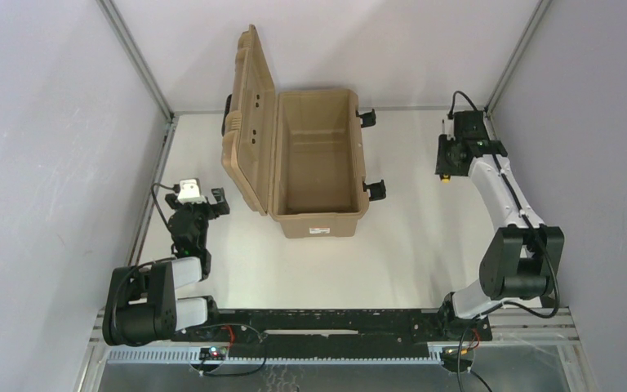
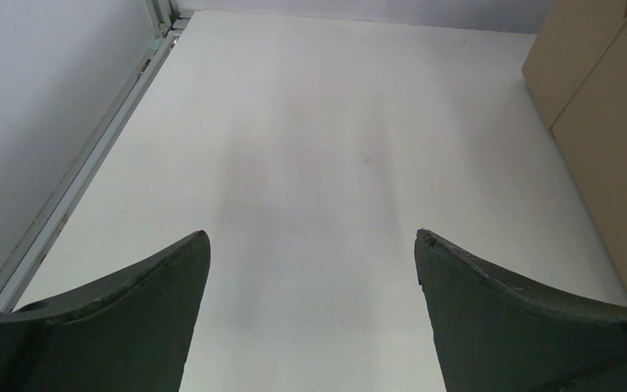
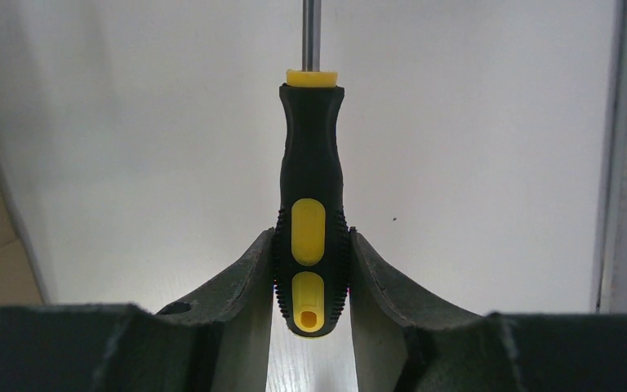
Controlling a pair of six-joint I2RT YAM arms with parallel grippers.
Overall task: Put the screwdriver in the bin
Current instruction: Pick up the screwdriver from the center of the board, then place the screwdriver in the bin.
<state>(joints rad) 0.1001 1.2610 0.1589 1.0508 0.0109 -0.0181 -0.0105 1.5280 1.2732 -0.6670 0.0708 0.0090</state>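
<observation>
Right claw (image 3: 310,249) clenched on screwdriver (image 3: 311,155) handle, shaft sticking out past the fingertips. Bin (image 1: 320,225) well to its left, lid open. Left claw (image 2: 312,245) released, holding nothing, bin just to its right.

The bin (image 1: 318,222) stands on the table (image 1: 424,253), toward its far side and a little left of the middle, with one short end facing the arms. Its lid (image 1: 249,122) stands up along the bin's left long wall. The left gripper (image 1: 216,200) is just left of the bin's near corner, beside the lid (which takes up the right edge of the left wrist view). The right gripper (image 1: 449,155) is at the table's far right corner, well apart from the bin and to its right. The screwdriver (image 3: 310,204) sits between that gripper's fingers, handle end nearest the wrist and shaft pointing toward the back wall. Whether it touches the table cannot be told.
</observation>
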